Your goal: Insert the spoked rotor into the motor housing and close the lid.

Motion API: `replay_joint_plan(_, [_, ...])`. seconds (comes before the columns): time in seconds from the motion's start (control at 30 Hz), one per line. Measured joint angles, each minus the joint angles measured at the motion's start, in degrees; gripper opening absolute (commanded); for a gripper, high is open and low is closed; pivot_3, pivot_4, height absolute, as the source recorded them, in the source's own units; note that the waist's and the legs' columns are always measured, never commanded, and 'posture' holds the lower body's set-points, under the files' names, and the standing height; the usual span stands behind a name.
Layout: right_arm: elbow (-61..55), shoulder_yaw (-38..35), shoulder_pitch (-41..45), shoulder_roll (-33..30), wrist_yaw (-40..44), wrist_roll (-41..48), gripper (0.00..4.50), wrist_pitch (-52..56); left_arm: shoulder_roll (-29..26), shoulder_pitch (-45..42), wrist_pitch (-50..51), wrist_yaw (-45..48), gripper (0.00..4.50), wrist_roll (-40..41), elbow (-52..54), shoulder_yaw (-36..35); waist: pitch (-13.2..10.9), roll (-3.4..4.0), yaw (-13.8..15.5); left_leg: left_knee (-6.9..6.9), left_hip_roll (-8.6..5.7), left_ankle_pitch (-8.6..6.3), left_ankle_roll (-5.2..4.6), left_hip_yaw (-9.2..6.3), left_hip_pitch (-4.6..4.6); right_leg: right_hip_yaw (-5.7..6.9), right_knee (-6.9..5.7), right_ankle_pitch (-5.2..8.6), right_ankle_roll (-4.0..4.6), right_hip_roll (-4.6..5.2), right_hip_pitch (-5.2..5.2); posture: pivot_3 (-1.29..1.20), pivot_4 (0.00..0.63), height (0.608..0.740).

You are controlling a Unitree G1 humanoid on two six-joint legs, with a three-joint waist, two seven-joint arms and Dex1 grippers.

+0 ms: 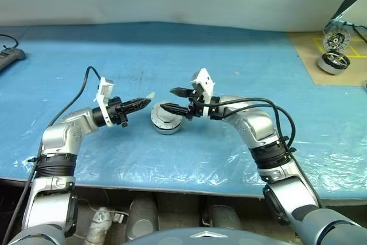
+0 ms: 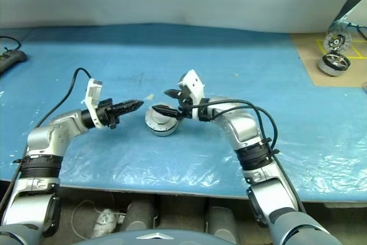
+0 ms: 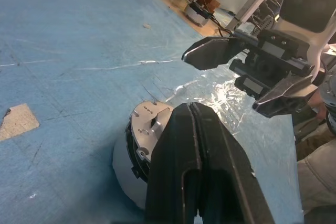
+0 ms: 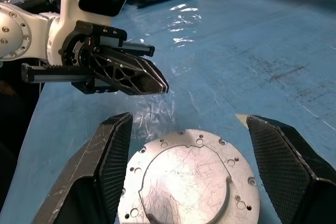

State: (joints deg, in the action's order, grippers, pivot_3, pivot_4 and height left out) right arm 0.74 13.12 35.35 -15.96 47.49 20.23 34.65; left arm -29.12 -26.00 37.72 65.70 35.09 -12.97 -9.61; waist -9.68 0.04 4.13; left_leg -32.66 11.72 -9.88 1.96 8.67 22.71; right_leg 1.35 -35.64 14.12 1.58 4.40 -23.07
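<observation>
The right gripper (image 1: 175, 100) stands wide open around nothing, one finger above and one level with the lid (image 4: 189, 179), which lies with its smooth pale face up on the housing (image 1: 166, 120) at the middle of the head views. In the right wrist view the two black fingers (image 4: 100, 166) flank the disc without touching it. The left gripper (image 1: 144, 102) is pinched fully shut and empty, its tips just left of the can and a little above it.

The lid looks already seated, so the rotor is presumably inside; it cannot be seen, and whether the disc sits flush all round cannot be told either. Two more motor parts (image 1: 334, 61) sit on the brown board at the upper right, close together.

The chief risk now is a bump. The lower right finger is close to the can's top, and a careless pull-away could catch the rim, tilt the lid or slide the can on the blue sheet (image 1: 114, 55). The closed left tips, so near the can's side, could nudge it likewise. If the lid is only resting, any knock may pop it off.
</observation>
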Motion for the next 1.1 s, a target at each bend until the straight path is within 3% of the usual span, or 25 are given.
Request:
replay_joint_plan(0.27, [-9.51, -1.85, -9.83, -11.52, 5.44, 2.67, 3.66, 3.00, -1.72, 1.12, -0.99, -0.03, 0.00, 0.15, -0.12, -0.25, 0.00, 0.00, 0.32, 0.00, 0.02, 0.00, 0.00, -0.01, -0.05, -0.01, 0.01, 0.00, -0.01, -0.01, 0.02, 0.00, 0.150, 0.740])
replay_joint_plan(0.43, [-12.74, -1.96, -11.58, -17.43, 7.73, 1.77, 3.66, 2.05, -2.65, 1.56, -1.56, -0.03, 0.00, -0.20, -1.94, -0.30, 0.00, 0.00, 0.12, -0.06, 0.03, 0.00, -0.01, 0.01, -0.10, -0.07, 0.00, 0.00, 0.00, -0.01, 0.04, 0.00, 0.150, 0.740])
replay_joint_plan(0.6, [-11.57, 0.19, -6.85, -12.05, 5.85, 0.20, 3.66, 0.84, -2.99, 1.30, -1.72, 0.07, 0.00, -0.36, -2.61, -0.17, 0.00, 0.00, -0.29, -0.10, 0.04, 0.00, -0.02, 0.03, -0.16, -0.12, -0.11, 0.01, 0.01, -0.03, 0.01, 0.00, 0.150, 0.740])
replay_joint_plan(0.8, [-0.94, 6.34, -0.27, -3.20, 2.48, -7.10, 3.66, -6.60, -2.91, 0.74, -1.75, 0.00, 0.00, -0.42, -3.09, -0.01, 0.00, 0.00, -0.04, -0.12, 0.01, 0.00, -0.01, 0.03, -0.03, -0.07, -0.08, 0.01, 0.02, 0.00, 0.00, 0.00, 0.150, 0.740])
replay_joint_plan(1.1, [7.67, 10.27, -0.42, -0.95, 2.70, -13.37, 3.66, -15.05, -2.92, 2.20, -1.73, -1.03, 0.00, -0.38, -2.28, -0.05, 0.00, 0.00, -0.16, -0.11, 0.04, 0.00, 0.00, -0.03, 0.06, 0.04, -0.08, 0.00, 0.01, -0.01, -0.04, 0.00, 0.150, 0.740])
